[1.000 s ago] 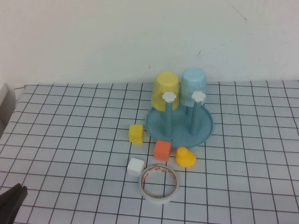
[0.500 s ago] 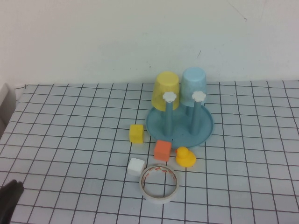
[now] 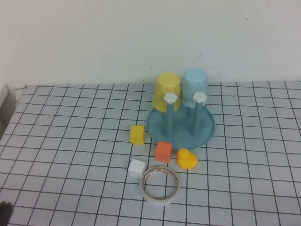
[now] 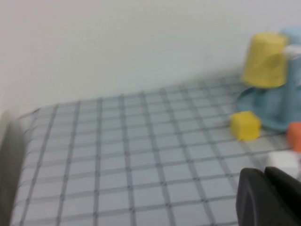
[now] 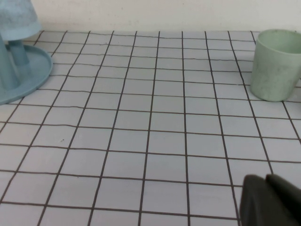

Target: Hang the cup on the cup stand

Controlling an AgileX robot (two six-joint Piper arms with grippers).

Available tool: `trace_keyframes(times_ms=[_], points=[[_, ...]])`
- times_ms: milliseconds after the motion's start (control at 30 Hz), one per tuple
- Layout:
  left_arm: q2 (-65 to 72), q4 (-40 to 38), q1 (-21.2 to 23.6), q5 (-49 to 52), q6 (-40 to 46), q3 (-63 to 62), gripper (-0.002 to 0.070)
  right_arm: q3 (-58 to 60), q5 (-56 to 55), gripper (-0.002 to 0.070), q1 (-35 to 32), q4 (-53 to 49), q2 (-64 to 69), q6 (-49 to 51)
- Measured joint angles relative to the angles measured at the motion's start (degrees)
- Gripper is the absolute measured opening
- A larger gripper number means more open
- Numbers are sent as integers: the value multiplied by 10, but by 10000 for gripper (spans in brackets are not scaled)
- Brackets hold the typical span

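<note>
Blue cup [image 3: 195,88] sat upside down on the stand [image 3: 207,127], right of the yellow cup [image 3: 167,91]. Left gripper [image 4: 268,195] and right gripper [image 5: 270,200] hung far off it; both stood shut, empty.

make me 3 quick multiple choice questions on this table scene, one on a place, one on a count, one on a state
1. Where is the rubber duck?
A. inside the tape roll
B. on the table just off the cup stand's near rim
C. atop the yellow cup

2. How many small cubes lie on the table?
A. one
B. three
C. five

3. The cup is:
A. lying on its side
B. upside down on the cup stand
C. held by the left gripper

Answers:
1 B, it sits beside the dish.
2 B: yellow, orange, white.
3 B, mouth down over a peg; the right gripper shows only at its own camera's edge.
</note>
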Motion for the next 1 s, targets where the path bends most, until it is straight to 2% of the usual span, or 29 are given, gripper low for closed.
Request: trace_keyframes(times_ms=[100,233,367,600,833,1000], points=[[-50,85,50,71,-83,0,-1,0,0,-1,0,0,0,0],[-97,107,83,129,-94,0,-1,0,0,-1,0,0,0,0],[-117,129,101,138,-94,6,-1,0,0,-1,0,0,0,0],[-119,125,134,104,-89,46,-1,0,0,-1,0,1,0,-1],[-119,99,134,141,9,46,-1,0,0,-1,0,1,0,-1],[-119,77,134,153,-17,46,-2,0,0,-1,0,1,0,-1]])
